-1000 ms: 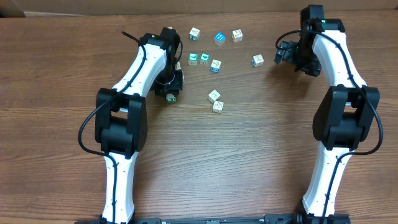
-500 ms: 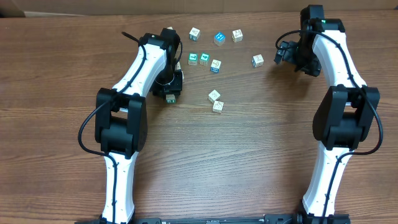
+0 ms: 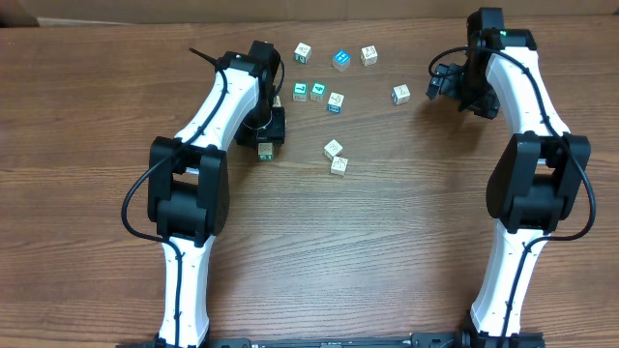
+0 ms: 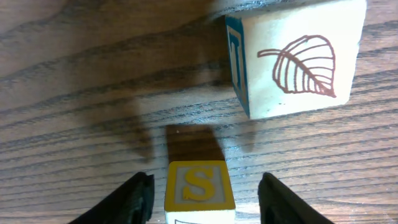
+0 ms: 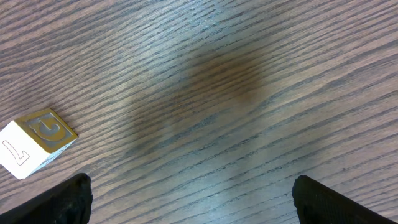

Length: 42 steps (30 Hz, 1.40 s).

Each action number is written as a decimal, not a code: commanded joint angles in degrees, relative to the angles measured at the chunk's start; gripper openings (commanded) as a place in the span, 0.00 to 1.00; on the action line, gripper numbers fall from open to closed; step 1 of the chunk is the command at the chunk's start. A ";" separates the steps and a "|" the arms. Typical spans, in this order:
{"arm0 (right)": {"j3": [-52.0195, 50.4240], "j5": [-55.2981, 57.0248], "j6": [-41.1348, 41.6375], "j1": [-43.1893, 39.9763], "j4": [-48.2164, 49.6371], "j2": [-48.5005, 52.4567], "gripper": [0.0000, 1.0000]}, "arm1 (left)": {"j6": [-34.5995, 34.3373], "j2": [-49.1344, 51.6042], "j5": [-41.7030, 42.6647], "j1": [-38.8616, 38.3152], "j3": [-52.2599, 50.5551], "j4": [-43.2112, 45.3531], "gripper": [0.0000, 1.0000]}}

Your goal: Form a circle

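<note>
The left claw [image 4: 202, 193] stands partly open astride a yellow S block [image 4: 199, 186], touching neither side, with a leaf block [image 4: 292, 59] just beyond. The right claw [image 5: 193, 199] gapes wide and empty (a G block [image 5: 40, 140] lies nearby). The letter blocks [image 3: 335, 101] lie loosely scattered across the far middle of the table [image 3: 387, 251].

My left arm [image 3: 208, 111] and right arm [image 3: 530, 92] wear white shells over bulky black joints; black cables [image 3: 130, 198] loop beside them, and the left gripper [image 4: 202, 198] has matte black fingers [image 4: 138, 198].
</note>
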 commanded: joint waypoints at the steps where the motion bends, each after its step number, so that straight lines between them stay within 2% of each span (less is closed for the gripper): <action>1: 1.25 0.11 0.24 0.00 0.11 -1.40 1.00 | 0.48 0.04 -0.35 -0.72 -0.17 -0.26 0.51; 6: 1.25 0.13 0.24 0.00 0.11 -1.40 1.00 | 0.13 0.04 0.09 -0.83 -0.17 -0.94 0.42; 14: 1.25 0.13 0.24 0.00 0.13 -1.40 1.00 | -6.88 0.04 0.87 -0.90 -0.17 -3.04 0.38; 26: 1.25 0.11 0.24 0.00 0.11 -1.40 1.00 | -7.45 0.04 1.99 -2.45 -0.17 -3.02 0.37; 29: 1.25 0.13 0.24 0.00 0.11 -1.40 1.00 | -7.45 0.04 1.97 -2.91 -0.17 -2.93 0.32; 42: 1.25 0.11 0.24 0.00 0.13 -1.40 1.00 | -7.21 0.04 3.32 -3.39 -0.17 -3.02 0.31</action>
